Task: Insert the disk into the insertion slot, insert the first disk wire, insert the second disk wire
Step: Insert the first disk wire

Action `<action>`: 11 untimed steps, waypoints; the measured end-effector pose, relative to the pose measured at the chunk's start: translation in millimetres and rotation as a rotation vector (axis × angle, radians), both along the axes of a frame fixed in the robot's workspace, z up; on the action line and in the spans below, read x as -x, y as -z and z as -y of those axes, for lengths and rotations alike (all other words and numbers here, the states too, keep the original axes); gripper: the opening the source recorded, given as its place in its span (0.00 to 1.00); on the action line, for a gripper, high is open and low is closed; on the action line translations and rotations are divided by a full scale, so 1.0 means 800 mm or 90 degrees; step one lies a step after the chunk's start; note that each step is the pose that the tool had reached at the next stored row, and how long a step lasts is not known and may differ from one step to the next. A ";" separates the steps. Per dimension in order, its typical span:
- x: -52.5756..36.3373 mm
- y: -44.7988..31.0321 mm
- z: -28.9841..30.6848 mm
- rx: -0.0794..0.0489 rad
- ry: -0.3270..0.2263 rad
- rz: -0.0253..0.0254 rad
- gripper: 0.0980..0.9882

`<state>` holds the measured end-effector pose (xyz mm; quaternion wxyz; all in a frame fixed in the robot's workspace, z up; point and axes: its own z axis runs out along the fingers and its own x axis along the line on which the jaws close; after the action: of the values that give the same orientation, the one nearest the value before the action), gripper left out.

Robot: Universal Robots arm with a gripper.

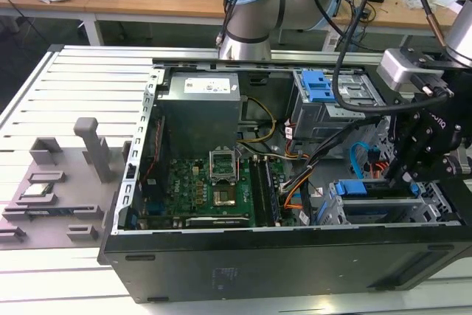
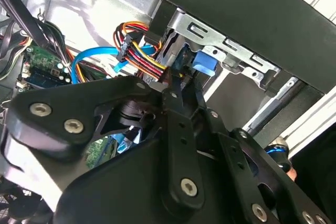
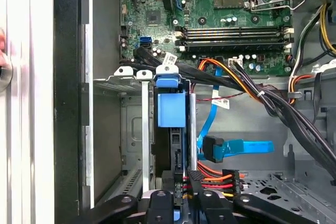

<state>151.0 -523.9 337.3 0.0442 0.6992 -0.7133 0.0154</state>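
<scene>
While in its slot (image 3: 131, 129), one disk (image 3: 171, 109)

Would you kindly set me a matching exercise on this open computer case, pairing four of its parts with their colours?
Things:
1 bracket on the disk
2 motherboard
3 power supply box
4 wire bundle beside the disk

Colours:
A green
B red, yellow and black
C bright blue
D grey

Pairs: 1-C, 2-A, 3-D, 4-B
</scene>
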 end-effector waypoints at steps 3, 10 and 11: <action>0.000 -0.0248 -0.0008 0.000 0.000 0.0000 0.16; 0.000 -0.0700 -0.0112 0.000 0.000 0.0000 0.01; 0.000 -0.0703 -0.0112 0.000 0.000 0.0000 0.01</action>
<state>151.1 -515.0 393.5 0.0442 0.6993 -0.7133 0.0154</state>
